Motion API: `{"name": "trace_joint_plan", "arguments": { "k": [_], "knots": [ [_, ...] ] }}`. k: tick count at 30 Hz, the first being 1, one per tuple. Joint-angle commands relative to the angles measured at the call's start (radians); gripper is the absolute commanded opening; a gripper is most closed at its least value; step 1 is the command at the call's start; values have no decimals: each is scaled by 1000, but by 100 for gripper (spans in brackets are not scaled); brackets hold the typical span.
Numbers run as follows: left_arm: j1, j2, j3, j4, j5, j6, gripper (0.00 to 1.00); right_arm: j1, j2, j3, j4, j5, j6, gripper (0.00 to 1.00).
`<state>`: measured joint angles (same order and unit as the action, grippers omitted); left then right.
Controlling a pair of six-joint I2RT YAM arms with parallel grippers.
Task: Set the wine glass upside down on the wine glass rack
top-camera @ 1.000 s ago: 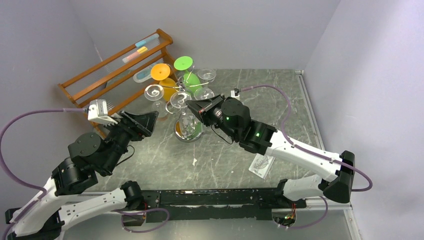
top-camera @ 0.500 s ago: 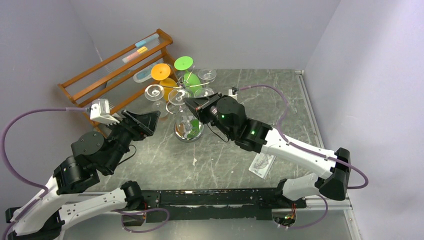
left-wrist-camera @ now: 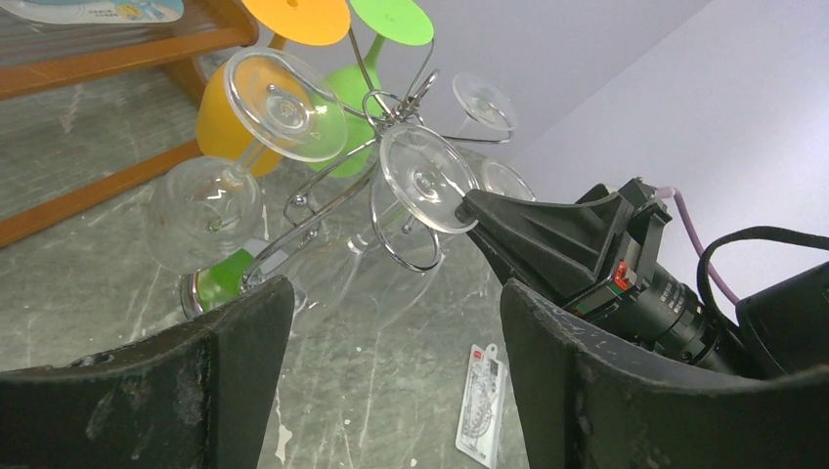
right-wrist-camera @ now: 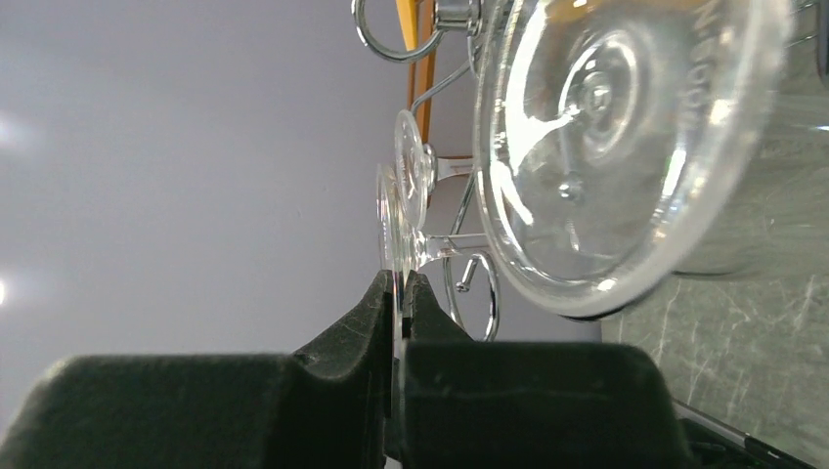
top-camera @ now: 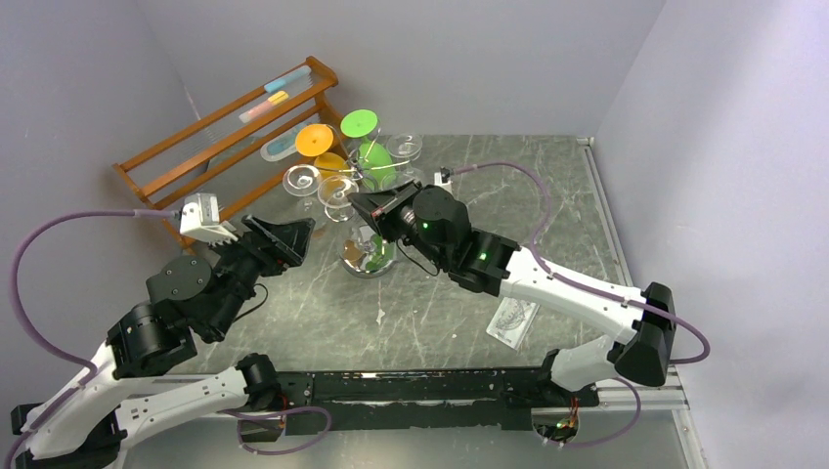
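Steadiness counts: right gripper (right-wrist-camera: 401,293), pinching the clear wine glass (left-wrist-camera: 420,176) by its foot, should seat the stem fully in the wine glass rack (top-camera: 367,259); left gripper (left-wrist-camera: 391,332) gapes empty.

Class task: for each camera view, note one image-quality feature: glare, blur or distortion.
Top external: evenly lit and sharp, with reflections on the chrome base of the wine glass rack. Left wrist: the left gripper, open, fills the bottom edge with dark fingers, while the glasses beyond stay sharp. Right wrist: a glass foot near the lens looks oversized, with white glare.
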<state>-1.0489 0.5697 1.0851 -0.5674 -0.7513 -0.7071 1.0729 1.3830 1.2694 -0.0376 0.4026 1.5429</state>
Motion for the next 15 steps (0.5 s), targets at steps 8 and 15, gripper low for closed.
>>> {"name": "trace_joint_plan", "arguments": {
  "k": [8,15],
  "knots": [
    [0,-4,18,-23,-48,-6,82,-4,7,23,82,-76,-44,0],
    [0,-8,59,-52,-63,23,84,-11,-38,-22,74,-116,-60,0]
  ]
}}
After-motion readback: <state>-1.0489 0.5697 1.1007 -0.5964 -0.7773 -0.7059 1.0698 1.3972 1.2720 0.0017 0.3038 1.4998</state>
